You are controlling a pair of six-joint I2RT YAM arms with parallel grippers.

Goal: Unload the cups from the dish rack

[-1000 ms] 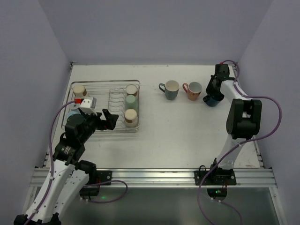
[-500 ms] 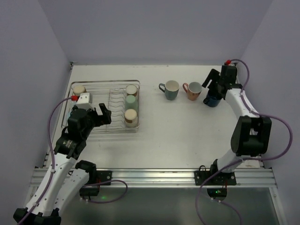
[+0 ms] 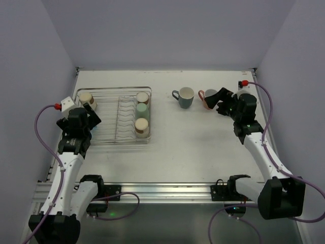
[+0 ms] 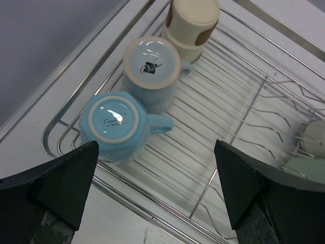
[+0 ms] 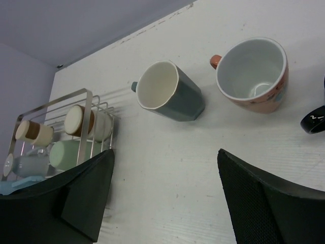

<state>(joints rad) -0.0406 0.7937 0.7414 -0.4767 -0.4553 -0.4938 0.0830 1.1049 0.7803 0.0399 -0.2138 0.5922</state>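
Note:
The silver wire dish rack [image 3: 112, 140] sits at the left. In it are beige tumblers [image 3: 86, 97], [image 3: 141, 125] and a pale green one [image 3: 142, 109]. Two light blue mugs [image 4: 114, 124], [image 4: 152, 71] stand upside down in its left end, next to a beige tumbler [image 4: 190, 25]. My left gripper [image 4: 156, 152] hangs open above these mugs, holding nothing. On the table stand a grey-teal mug [image 5: 172, 94], a salmon pink mug [image 5: 254, 76] and a navy mug [image 5: 315, 119]. My right gripper [image 5: 165, 157] is open and empty, just in front of them.
Purple walls close in the table at the back and both sides. The right arm [image 3: 254, 137] stretches along the table's right side. The left arm [image 3: 68, 152] rises along the left edge beside the rack. Bare white tabletop [image 3: 193, 137] lies between rack and mugs.
My right gripper has opened, let go of the navy mug and drawn back from it. My left arm has swung left over the rack's left end.

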